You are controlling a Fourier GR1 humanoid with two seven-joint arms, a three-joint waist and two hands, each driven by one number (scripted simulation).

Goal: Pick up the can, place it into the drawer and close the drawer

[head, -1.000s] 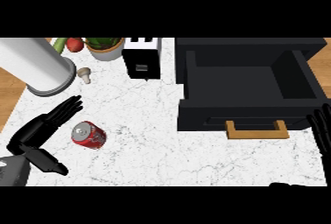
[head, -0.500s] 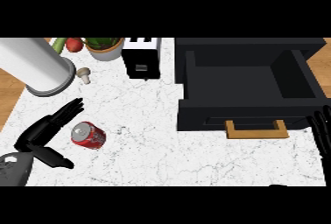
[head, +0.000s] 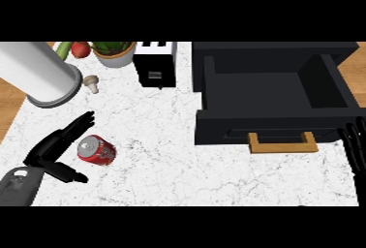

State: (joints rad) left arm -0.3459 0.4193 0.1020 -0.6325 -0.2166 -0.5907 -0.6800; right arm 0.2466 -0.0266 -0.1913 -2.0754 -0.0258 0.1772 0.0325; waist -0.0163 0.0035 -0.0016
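Left hand (head: 49,151) sits at the lower left of the worktop (head: 193,179). Grey forearm (head: 16,186) comes in from the bottom corner. Palm faces the can (head: 97,149).

Fingers (head: 74,129) are straight, angled up and right along the can's left side. Thumb (head: 66,173) is spread wide, pointing right below the can. Hand is wide open with nothing gripped; the can sits in the V between fingers and thumb. Can't tell if the fingers touch the can, they're just beside it at least.

Can is red, standing upright on the worktop, silver end up, well apart from the drawer (head: 229,127).

Drawer is black, pulled out, at the upper right. Its wooden handle (head: 282,144) is on the front, facing the near edge.

Right hand (head: 355,145) is at the right edge, just beside the handle, fingers straight and up, holding nothing.

At the back: 1 white roll (head: 37,72), mushroom (head: 91,83), toaster (head: 156,63).
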